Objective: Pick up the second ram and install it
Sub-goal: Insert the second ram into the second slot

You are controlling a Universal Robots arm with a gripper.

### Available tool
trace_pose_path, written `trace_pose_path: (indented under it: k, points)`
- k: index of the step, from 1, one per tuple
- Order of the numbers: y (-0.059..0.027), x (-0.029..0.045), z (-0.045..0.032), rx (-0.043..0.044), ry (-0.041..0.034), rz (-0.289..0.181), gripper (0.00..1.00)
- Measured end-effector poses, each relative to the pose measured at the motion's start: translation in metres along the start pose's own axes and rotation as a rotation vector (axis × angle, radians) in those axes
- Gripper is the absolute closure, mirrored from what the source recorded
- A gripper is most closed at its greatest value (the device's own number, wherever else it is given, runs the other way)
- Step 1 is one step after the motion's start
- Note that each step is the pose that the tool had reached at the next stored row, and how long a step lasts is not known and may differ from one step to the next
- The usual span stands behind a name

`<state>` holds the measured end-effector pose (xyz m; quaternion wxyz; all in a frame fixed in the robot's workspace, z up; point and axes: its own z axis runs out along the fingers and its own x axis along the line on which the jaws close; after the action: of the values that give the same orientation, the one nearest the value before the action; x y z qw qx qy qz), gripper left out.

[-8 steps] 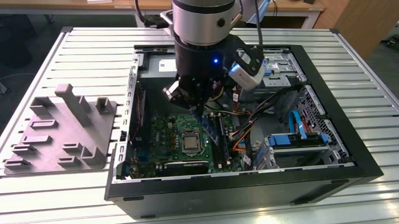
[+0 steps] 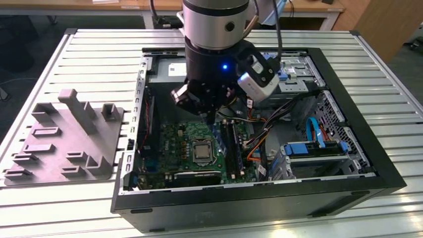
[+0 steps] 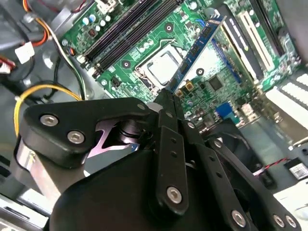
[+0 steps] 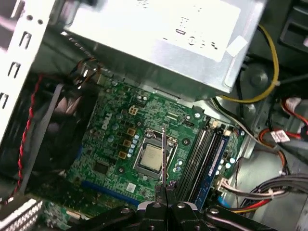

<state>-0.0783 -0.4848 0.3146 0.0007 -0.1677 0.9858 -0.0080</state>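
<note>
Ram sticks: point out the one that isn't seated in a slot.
The second ram, pinched in the gripper and hanging over the processor socket. The other ram sits in a motherboard slot, in the row beside the socket.

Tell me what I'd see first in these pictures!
A big robot arm reaches down into an open black computer case. Its pincer grips a thin blue memory stick above the green board, near the silver chip in its middle. A grey plastic block sits outside the case, on the exterior view's left.
</note>
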Motion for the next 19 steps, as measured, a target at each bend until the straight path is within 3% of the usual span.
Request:
trace_pose_path:
  k: [16,19]
  points:
    - [0.0001,0.0000,0.0037,-0.0003,0.0046,0.290,0.89]
    - [0.0001,0.0001,0.0038,-0.0005,0.0048,0.307,0.89]
